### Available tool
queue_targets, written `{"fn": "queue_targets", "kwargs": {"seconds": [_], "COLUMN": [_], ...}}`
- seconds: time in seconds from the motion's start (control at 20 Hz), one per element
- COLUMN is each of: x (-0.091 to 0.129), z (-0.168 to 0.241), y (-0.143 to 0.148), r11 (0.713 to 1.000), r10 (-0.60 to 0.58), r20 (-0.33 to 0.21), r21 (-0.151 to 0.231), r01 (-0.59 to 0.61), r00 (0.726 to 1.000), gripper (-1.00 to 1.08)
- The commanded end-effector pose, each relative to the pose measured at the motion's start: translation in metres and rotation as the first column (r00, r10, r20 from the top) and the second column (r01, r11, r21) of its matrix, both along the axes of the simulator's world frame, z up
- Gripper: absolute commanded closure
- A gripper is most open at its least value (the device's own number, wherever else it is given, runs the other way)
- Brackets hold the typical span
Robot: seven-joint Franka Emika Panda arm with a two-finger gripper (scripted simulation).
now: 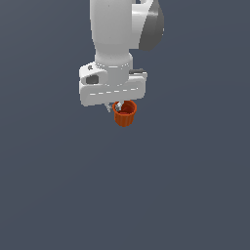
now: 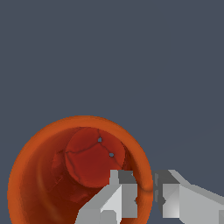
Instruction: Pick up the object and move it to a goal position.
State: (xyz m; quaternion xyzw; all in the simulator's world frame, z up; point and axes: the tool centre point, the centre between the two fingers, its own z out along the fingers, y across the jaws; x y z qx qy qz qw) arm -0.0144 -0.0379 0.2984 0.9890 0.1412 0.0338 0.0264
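The object is a small orange-red ribbed cup (image 1: 125,114), bucket-shaped and tapering to its base. It hangs just under my white gripper (image 1: 113,105) in the exterior view, upright. From the wrist view I look straight down into the cup (image 2: 83,162), whose inside is a darker red. One finger (image 2: 116,197) sits inside the cup and the other finger (image 2: 173,197) outside it, with the rim wall pinched between them. My gripper (image 2: 146,192) is shut on the cup's rim.
A plain dark blue-grey background (image 1: 195,185) fills both views. Nothing else shows, and I cannot tell how far the cup is from any surface.
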Motion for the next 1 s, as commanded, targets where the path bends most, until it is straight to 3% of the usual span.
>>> {"fn": "queue_targets", "kwargs": {"seconds": [0.0, 0.5, 0.95], "x": [0.002, 0.015, 0.023], "z": [0.027, 0.123, 0.171], "y": [0.002, 0.008, 0.011], "r11": [1.0, 1.0, 1.0], "r10": [0.0, 0.0, -0.001], "r20": [0.001, 0.0, 0.0], "r21": [0.0, 0.0, 0.0], "r01": [0.0, 0.0, 0.001], "r00": [1.0, 1.0, 1.0], "gripper": [1.08, 1.08, 1.08]}}
